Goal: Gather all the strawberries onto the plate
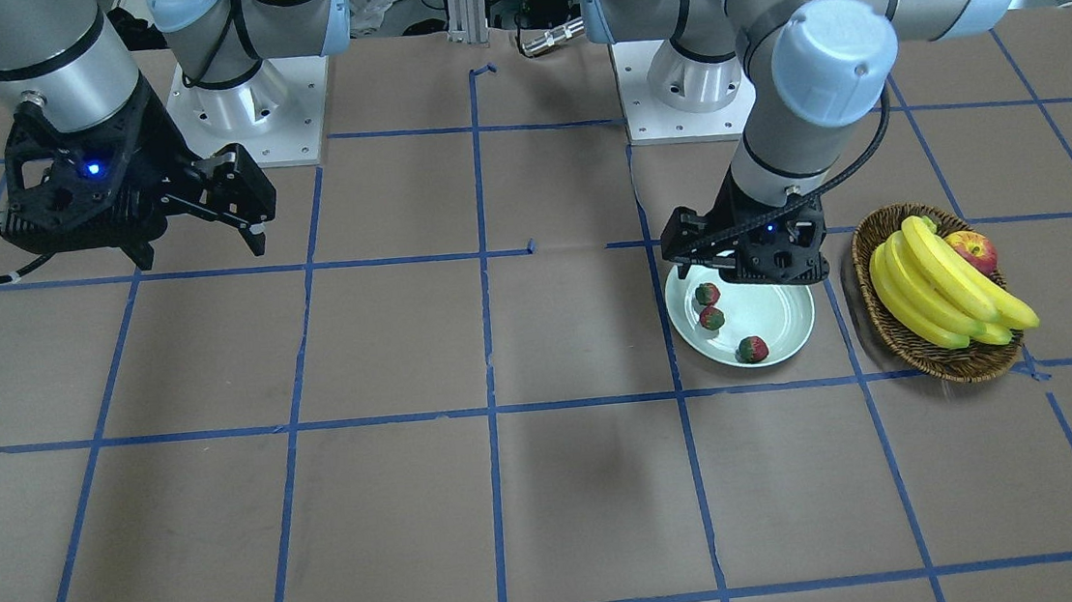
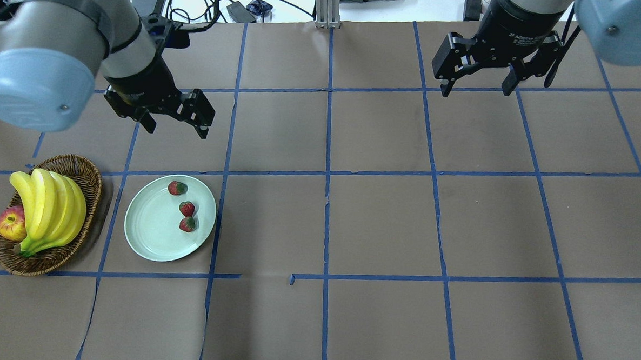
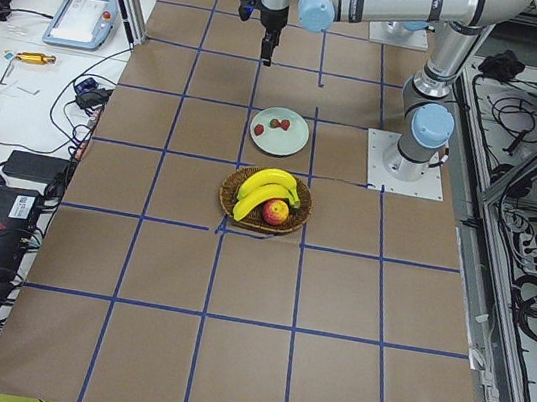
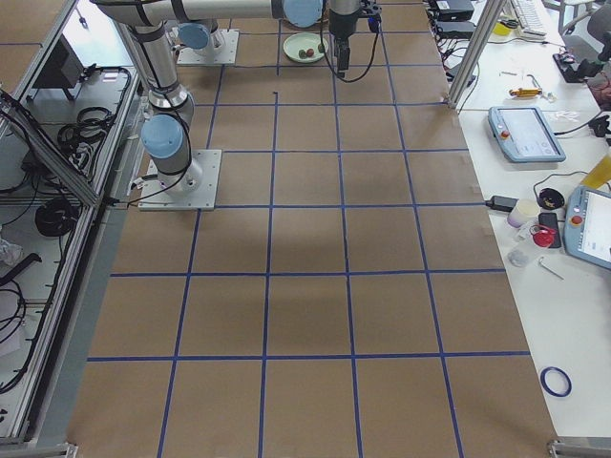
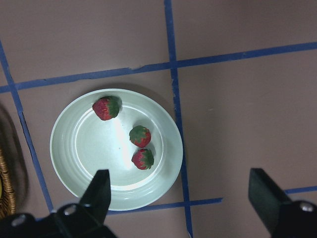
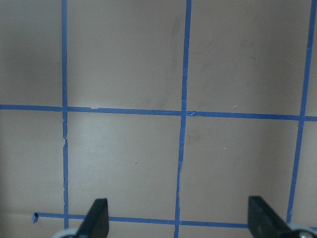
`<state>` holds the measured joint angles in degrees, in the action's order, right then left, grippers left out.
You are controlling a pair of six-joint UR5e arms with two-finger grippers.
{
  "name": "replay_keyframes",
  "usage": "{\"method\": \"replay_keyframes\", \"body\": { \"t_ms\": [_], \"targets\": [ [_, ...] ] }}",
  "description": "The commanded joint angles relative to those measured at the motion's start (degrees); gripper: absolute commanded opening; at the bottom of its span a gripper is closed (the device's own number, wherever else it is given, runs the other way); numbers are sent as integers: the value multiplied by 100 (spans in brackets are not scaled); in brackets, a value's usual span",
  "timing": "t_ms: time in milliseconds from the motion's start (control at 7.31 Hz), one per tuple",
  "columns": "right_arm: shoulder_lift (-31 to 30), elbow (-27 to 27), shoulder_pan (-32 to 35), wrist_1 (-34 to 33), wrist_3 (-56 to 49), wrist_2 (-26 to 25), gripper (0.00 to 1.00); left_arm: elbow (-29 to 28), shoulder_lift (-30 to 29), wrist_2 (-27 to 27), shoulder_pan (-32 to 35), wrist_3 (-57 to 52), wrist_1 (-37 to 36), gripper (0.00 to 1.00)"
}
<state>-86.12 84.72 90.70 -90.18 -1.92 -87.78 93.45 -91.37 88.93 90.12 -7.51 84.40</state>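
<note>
Three strawberries point(image 2: 177, 188) point(image 2: 187, 209) point(image 2: 187, 224) lie inside the pale mint-green plate point(image 2: 150, 232) on the table's left side. They also show in the left wrist view point(image 5: 106, 108) point(image 5: 140, 136) point(image 5: 143, 158) on the plate point(image 5: 89, 148), and in the front view point(image 1: 752, 349) on the plate point(image 1: 785, 313). My left gripper point(image 2: 176, 129) is open and empty, raised above the plate's far side; in the left wrist view point(image 5: 181, 186) its fingers stand wide apart. My right gripper point(image 2: 476, 91) is open and empty, high over bare table at the far right point(image 6: 178, 208).
A brown wicker basket point(image 2: 91, 172) stands left of the plate and holds a bunch of bananas point(image 2: 49, 206) and a red-yellow apple point(image 2: 10, 223). Brown paper with blue tape grid lines covers the table. The two arm bases point(image 1: 237, 104) stand at the robot's edge.
</note>
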Motion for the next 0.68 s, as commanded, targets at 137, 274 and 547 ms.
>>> {"method": "replay_keyframes", "body": {
  "t_ms": [137, 274, 547],
  "targets": [
    [25, -70, 0, -17, -36, -37, 100, -82, 234, 1, 49, 423, -184, 100],
    [16, -79, 0, -34, -36, -333, 100, -194, 208, -60, 49, 408, -100, 100],
    [-36, -105, 0, 0, -36, -371, 100, -589, 138, 27, 49, 382, 243, 100]
  ]
}}
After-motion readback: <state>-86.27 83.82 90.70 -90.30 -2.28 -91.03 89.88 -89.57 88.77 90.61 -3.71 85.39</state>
